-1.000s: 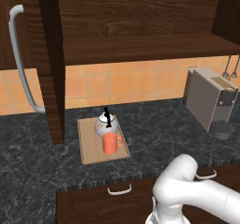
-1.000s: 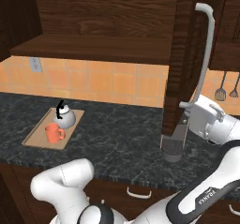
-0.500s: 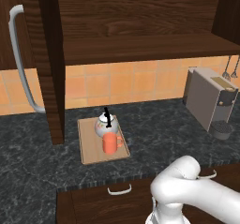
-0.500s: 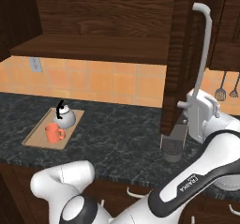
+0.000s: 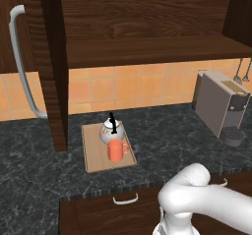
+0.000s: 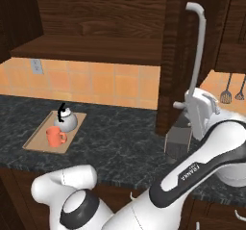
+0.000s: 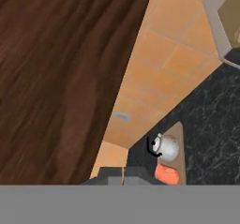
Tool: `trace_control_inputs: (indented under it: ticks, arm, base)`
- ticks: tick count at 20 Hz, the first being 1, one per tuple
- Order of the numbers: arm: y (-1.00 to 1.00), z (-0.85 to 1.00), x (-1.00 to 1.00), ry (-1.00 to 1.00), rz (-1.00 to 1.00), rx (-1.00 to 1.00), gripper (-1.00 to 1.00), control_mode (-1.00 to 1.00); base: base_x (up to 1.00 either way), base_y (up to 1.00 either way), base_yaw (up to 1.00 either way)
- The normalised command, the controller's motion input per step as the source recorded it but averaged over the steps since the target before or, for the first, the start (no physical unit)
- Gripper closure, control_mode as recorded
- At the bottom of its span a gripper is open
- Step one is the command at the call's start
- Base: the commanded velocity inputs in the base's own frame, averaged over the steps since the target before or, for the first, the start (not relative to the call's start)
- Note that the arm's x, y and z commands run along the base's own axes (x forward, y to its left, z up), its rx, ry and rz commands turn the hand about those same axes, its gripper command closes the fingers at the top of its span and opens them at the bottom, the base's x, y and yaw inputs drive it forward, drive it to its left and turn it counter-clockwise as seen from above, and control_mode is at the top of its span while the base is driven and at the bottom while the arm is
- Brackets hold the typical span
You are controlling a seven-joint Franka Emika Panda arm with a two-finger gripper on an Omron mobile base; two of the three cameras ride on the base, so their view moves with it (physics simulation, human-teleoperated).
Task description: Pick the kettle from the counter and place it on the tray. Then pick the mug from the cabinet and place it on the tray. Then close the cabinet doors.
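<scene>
Gripper [image 7: 123, 171] jaws together, holding nothing, close against the right door [image 6: 175, 56] by its handle [image 6: 198, 51]. Kettle [image 5: 111, 130] and mug [image 5: 116, 150] sit touching on the tray [image 5: 93, 150], on the counter [image 5: 162, 131] well to the gripper's left; left door [image 5: 49, 57] stands open.

I saw a grey boxy coffee machine [image 5: 220, 108] standing at the right against the orange tiled wall [image 5: 128, 86]. Utensils [image 6: 232, 90] hung on those tiles just beyond it. A small grey outlet [image 6: 35, 66] sat on the tiles at the left.
</scene>
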Motion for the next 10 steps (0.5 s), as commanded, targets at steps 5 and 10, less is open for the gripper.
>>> trace_control_inputs:
  ticks: [5, 10]
  arm:
    - [0.81, 0.73, 0.45, 0.19, -0.03, -0.22, 1.0, -1.0]
    - [0.81, 0.57, 0.54, 0.03, -0.05, -0.15, 1.0, -1.0]
  base:
    - [0.0, 0.0, 0.0]
    - [0.0, 0.0, 0.0]
